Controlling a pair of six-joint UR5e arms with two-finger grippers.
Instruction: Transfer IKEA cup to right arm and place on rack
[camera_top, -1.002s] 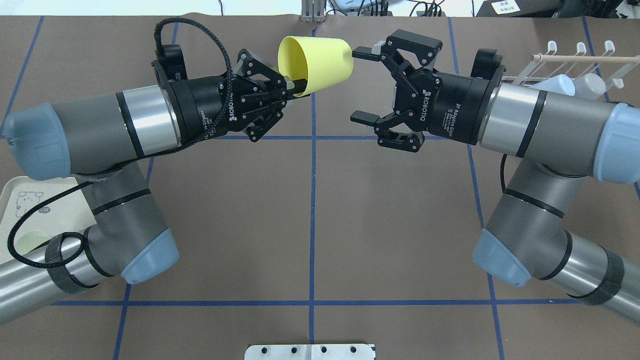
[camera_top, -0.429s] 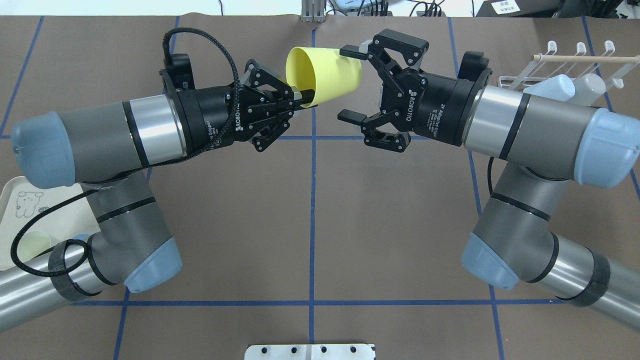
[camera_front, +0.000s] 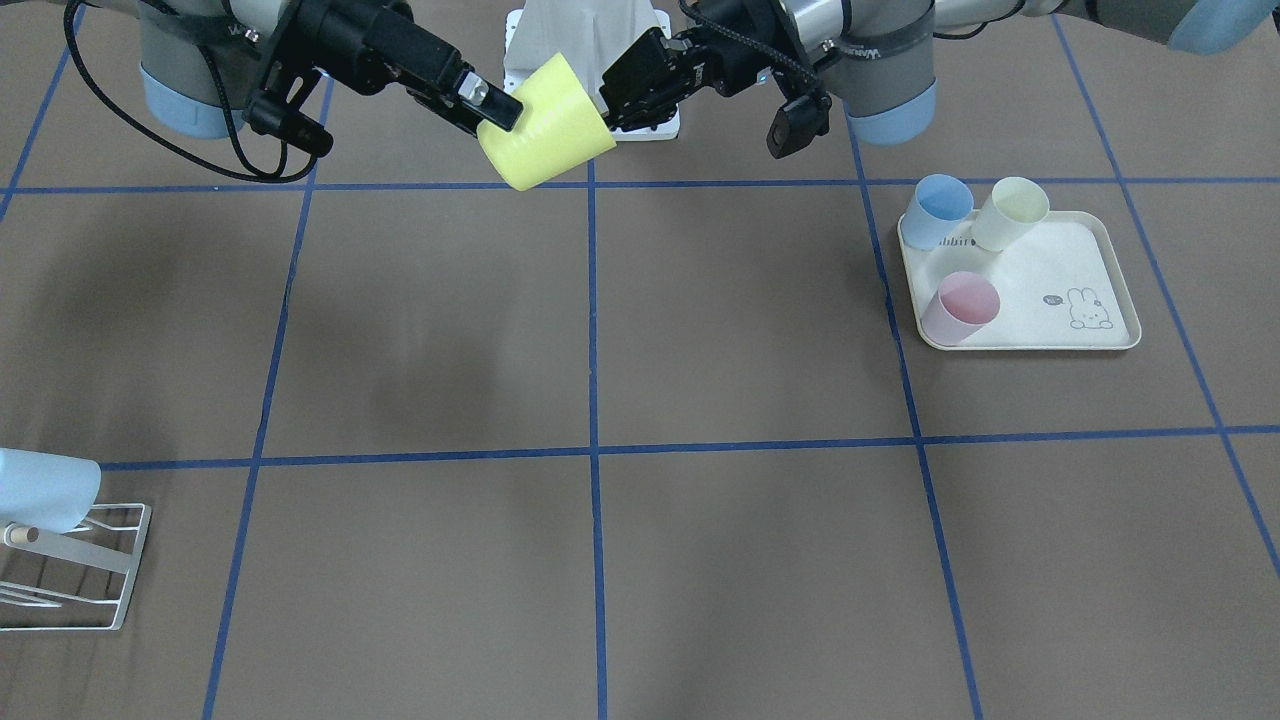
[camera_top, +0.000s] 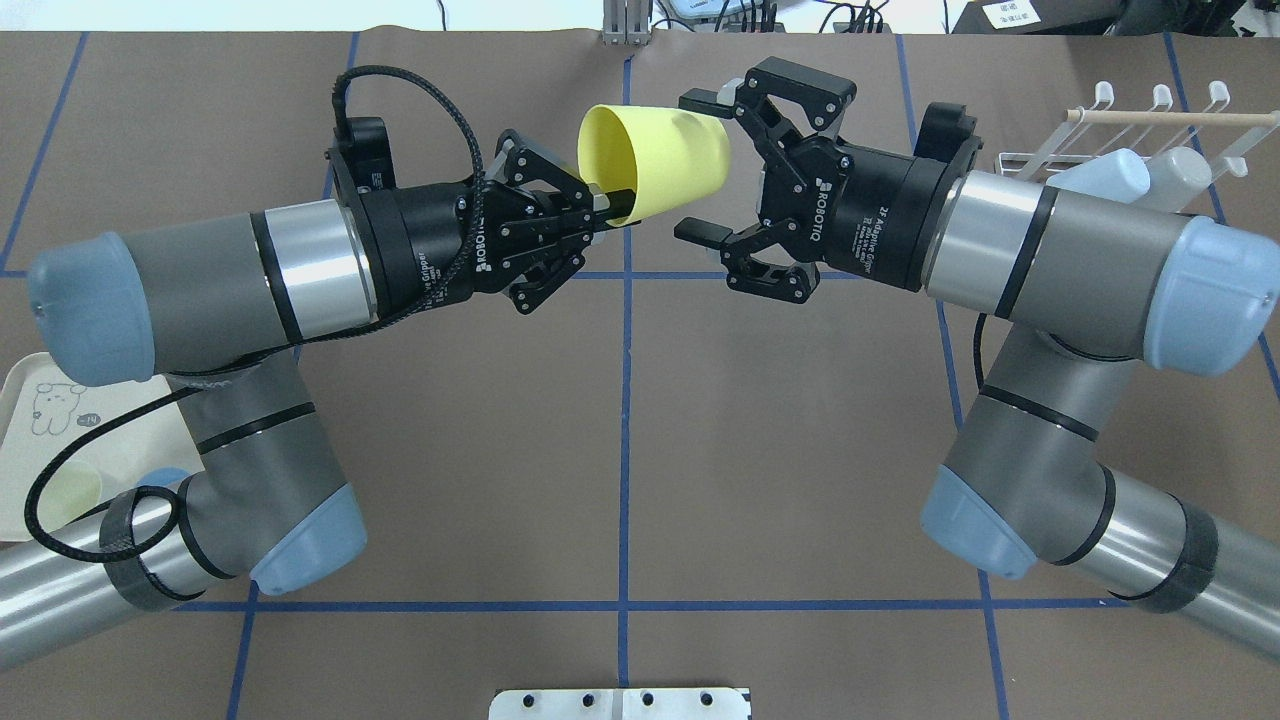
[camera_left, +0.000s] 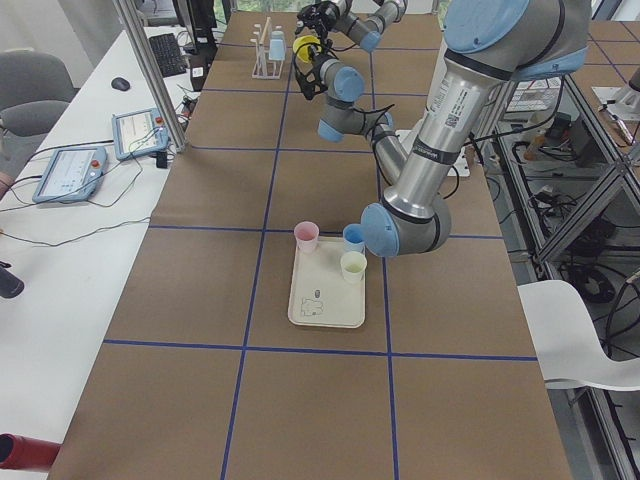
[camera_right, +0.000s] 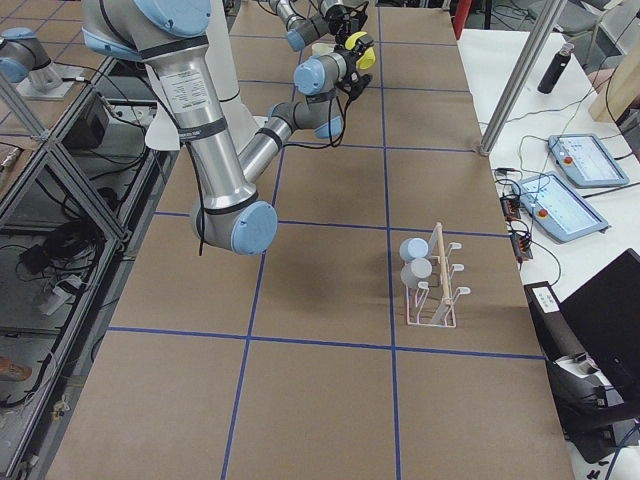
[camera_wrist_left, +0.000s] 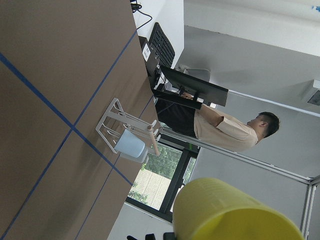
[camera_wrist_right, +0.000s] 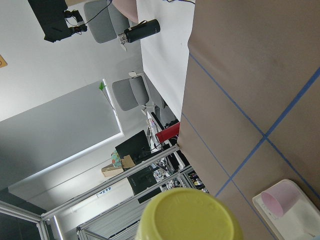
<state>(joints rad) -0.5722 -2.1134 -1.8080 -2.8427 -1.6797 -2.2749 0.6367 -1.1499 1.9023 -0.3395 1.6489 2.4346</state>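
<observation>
The yellow IKEA cup (camera_top: 655, 160) hangs in the air on its side, its mouth toward the left arm. My left gripper (camera_top: 608, 205) is shut on its rim, one finger inside. My right gripper (camera_top: 700, 167) is open, with its fingers on either side of the cup's base and not closed on it. In the front view the cup (camera_front: 545, 130) sits between the left gripper (camera_front: 618, 105) and a right finger (camera_front: 490, 103). The cup fills the bottom of the left wrist view (camera_wrist_left: 235, 210) and the right wrist view (camera_wrist_right: 190, 215). The white wire rack (camera_top: 1150, 115) stands far right.
The rack (camera_front: 75, 570) holds a pale blue cup (camera_top: 1110, 172) and a whitish cup (camera_top: 1180, 168). The cream rabbit-print tray (camera_front: 1045, 265) holds a blue cup (camera_front: 938, 210), a pale yellow cup (camera_front: 1010, 213) and a pink cup (camera_front: 960, 308). A person stands beyond the table (camera_wrist_left: 225, 130).
The left gripper has carried the cup slightly right. The right gripper has moved left, so its open fingers now flank the cup's base.
</observation>
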